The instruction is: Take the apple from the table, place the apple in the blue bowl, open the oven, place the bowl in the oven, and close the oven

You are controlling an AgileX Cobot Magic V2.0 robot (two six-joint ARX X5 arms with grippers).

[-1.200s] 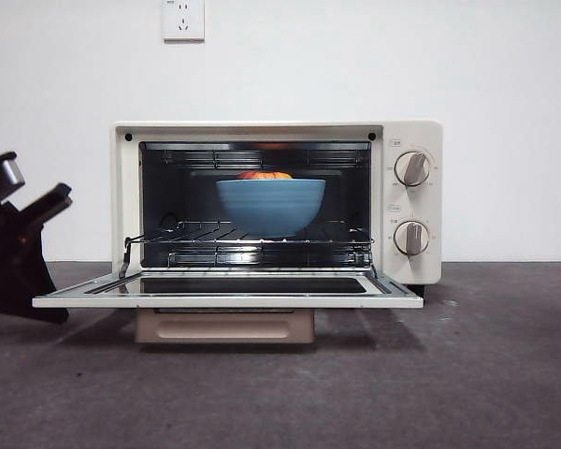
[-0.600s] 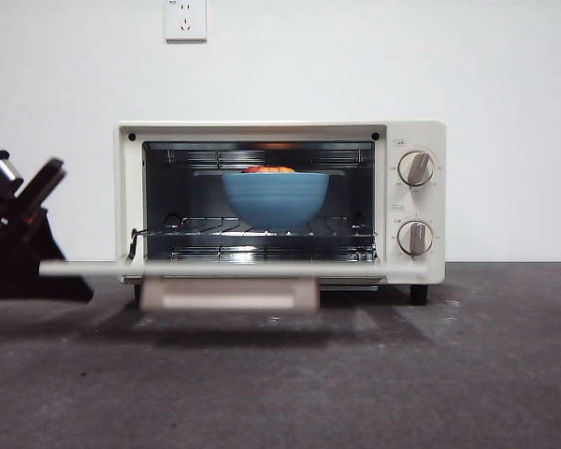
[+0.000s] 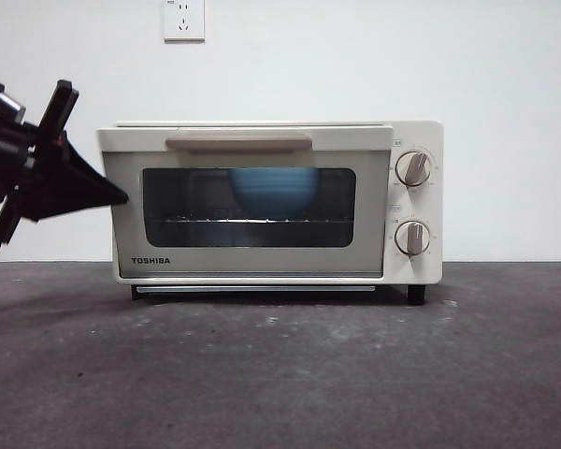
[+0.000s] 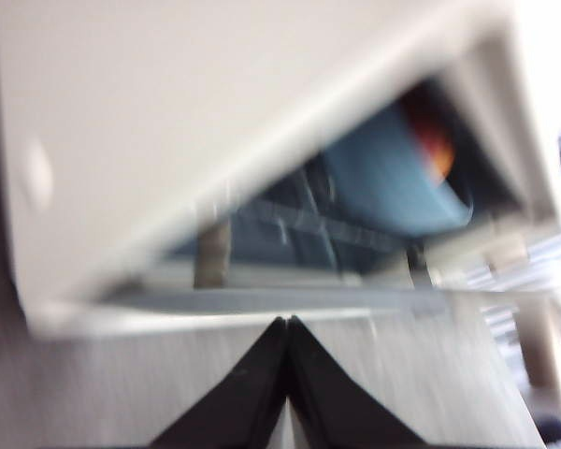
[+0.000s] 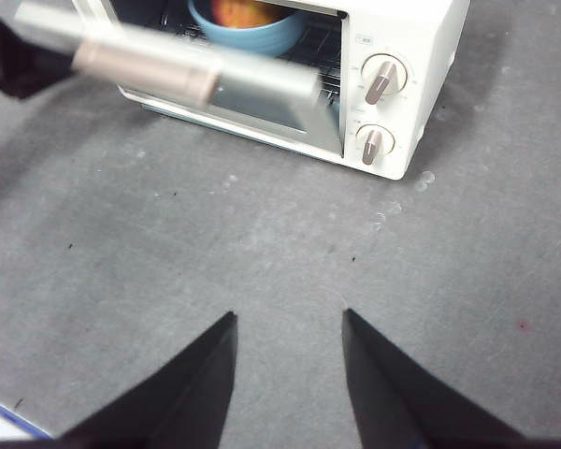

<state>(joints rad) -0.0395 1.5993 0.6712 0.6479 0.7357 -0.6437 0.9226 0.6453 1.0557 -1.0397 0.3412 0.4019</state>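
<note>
The cream oven point(image 3: 416, 201) stands at the back of the dark grey table point(image 3: 280, 374), its door swung up almost upright with the beige handle point(image 3: 238, 142) at the top. Behind the dark glass sits the blue bowl point(image 3: 273, 190) on the wire rack. The right wrist view looks down into the bowl point(image 5: 262, 39) and shows the apple point(image 5: 238, 11) inside it. My left gripper point(image 3: 120, 196) is shut, its tip against the door's left edge; its own view shows the tip point(image 4: 287, 323) under the blurred door, with bowl point(image 4: 393, 178) and apple point(image 4: 432, 140) beyond. My right gripper point(image 5: 288, 323) hovers open over bare table.
Two round knobs point(image 3: 412, 168) point(image 3: 411, 237) sit on the oven's right panel. A white wall with a socket point(image 3: 183, 19) rises behind the oven. A pale edge point(image 5: 0, 421) shows at the table's near corner in the right wrist view.
The oven door has swung from flat open up to almost shut. My left gripper rose from beside the table to the door's left edge, pushing it up.
</note>
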